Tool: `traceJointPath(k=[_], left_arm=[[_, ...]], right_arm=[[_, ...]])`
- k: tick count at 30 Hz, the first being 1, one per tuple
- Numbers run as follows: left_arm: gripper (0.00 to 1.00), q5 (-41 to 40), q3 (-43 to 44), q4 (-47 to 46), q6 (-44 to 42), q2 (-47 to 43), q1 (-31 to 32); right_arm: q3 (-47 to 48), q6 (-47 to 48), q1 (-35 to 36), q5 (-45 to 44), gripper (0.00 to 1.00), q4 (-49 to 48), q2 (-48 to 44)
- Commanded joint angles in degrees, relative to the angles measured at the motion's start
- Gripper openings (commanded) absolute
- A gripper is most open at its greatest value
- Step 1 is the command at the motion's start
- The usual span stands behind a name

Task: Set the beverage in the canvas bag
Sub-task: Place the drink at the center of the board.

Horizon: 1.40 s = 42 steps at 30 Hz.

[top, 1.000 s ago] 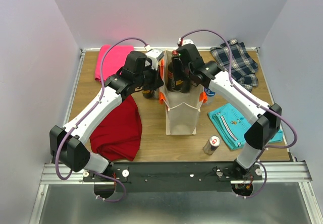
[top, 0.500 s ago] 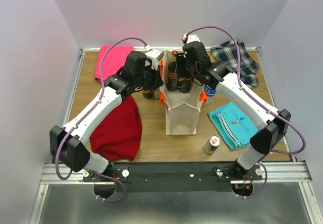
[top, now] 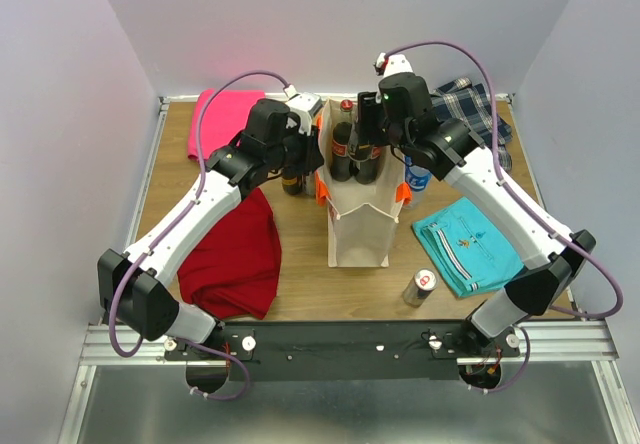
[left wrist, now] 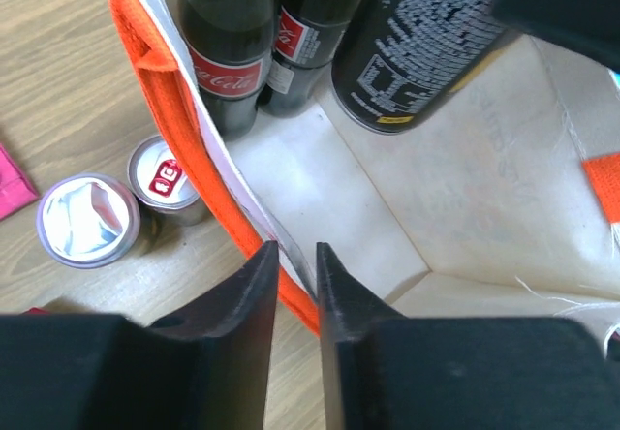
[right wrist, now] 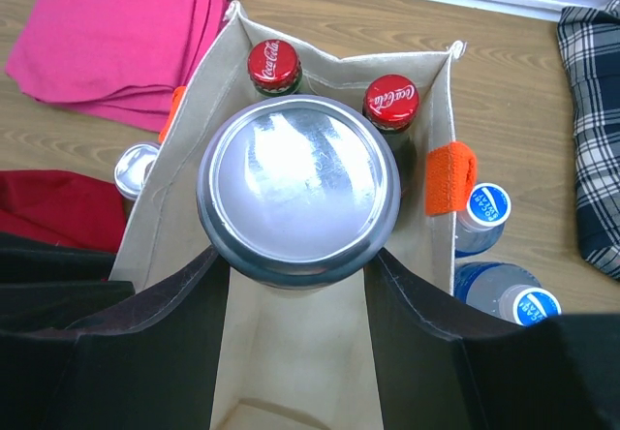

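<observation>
Bag (top: pixel 358 226) stands upright mid-table, two cola bottles (top: pixel 344 149) inside at the far end. Right hand (top: pixel 370 114) holds dark can (top: pixel 366 144) over bag mouth. Left hand (top: pixel 310 154) at bag's left rim. Loose can (top: pixel 421 286) on table (top: pixel 300 299), near side.

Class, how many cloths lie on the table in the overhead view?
4: pink cloth far left, red cloth near left, plaid cloth far right, teal cloth near right. Others could be hidden beneath the arms.
</observation>
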<state>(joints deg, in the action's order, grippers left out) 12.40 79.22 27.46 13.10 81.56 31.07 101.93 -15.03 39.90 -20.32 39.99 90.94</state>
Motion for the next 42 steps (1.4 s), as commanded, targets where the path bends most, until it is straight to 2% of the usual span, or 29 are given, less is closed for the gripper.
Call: traceJointPath(k=[1, 7, 13, 19, 26, 32, 42], left_arm=[[0.36, -2.0, 2.6, -1.8, -0.2, -0.4, -0.3], [0.49, -1.2, 3.8, -3.4, -0.7, 0.3, -0.2], [0.56, -0.4, 4.3, -4.1, -0.9, 0.3, -0.2], [0.58, -0.5, 5.0, -5.3, -0.8, 0.8, -0.2], [0.58, -1.0, 4.7, -6.5, -1.3, 0.8, -0.2], [0.59, -1.1, 6.5, -6.0, -2.4, 1.8, -0.3], [0.59, -0.2, 10.4, -5.1, -3.5, 4.5, -0.2]], right_arm=[[3.2, 1.2, -0.3, -1.7, 0.01, -4.9, -2.5], [4.1, 1.6, -0.2, -0.3, 0.01, -4.3, -2.7], [5.2, 1.8, -0.2, 0.7, 0.01, -3.1, -3.7], [7.3, 1.9, -0.1, 1.2, 0.01, -1.8, -4.9], [5.3, 1.8, -0.1, 0.6, 0.01, -2.1, -7.8], [4.7, 1.9, -0.1, -4.6, 0.01, -1.3, -10.6], [1.5, 1.2, -0.2, -24.9, 0.01, 3.8, -15.3]])
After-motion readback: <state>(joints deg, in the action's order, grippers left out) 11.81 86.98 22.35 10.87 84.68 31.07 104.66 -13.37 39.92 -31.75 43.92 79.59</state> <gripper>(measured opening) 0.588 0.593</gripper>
